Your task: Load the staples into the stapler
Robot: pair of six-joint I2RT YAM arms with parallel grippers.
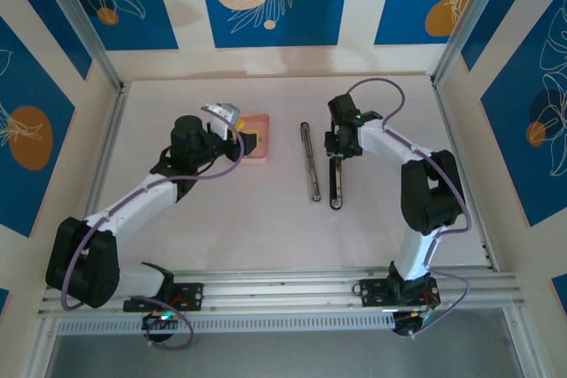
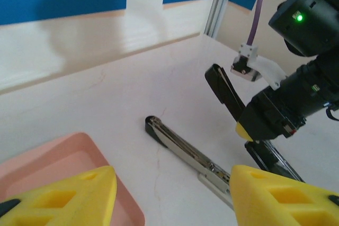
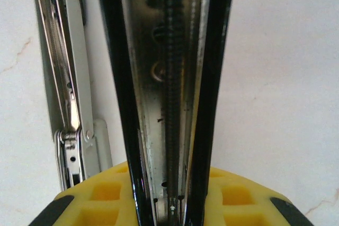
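1. Pink plastic tray [image 1: 257, 121] sits on the white table [image 1: 221, 219], left of the staplers and well apart from them. What's in it? Honestly can't tell. From above the left gripper [image 1: 241, 143] hangs right over it, and the left wrist cam catches just one corner of the tray [image 2: 114, 175] with bare pink floor. Staples would be too tiny to make out from above anyway.
2. Left claw is spread wide. Its two yellow fingertips [image 2: 74, 194] stand far apart at the bottom of its own cam, with nothing between them.
3. Two separate staplers, each folded open long, are lying side by side mid-table. The silver-grey stapler is on the left and the black stapler just to its right.
4. Both long axes run from the near edge toward the back wall, almost parallel, with the gap a bit tighter at the near end.
5. Right gripper [image 1: 338, 158] is pinching the black stapler across its width. On the right wrist cam the yellow pads are pressed against both sides of it [image 3: 169, 51].
6. That stapler lies with its hollow side up, so the spring rod down the channel shows. The silver-grey stapler lies just to the left.
7. From the left wrist cam, the silver-grey stapler lies flat with its dark tip pointing away from the right gripper [image 2: 249, 130]. I can't tell whether the far tip of the black stapler [image 2: 225, 91] is off the table.
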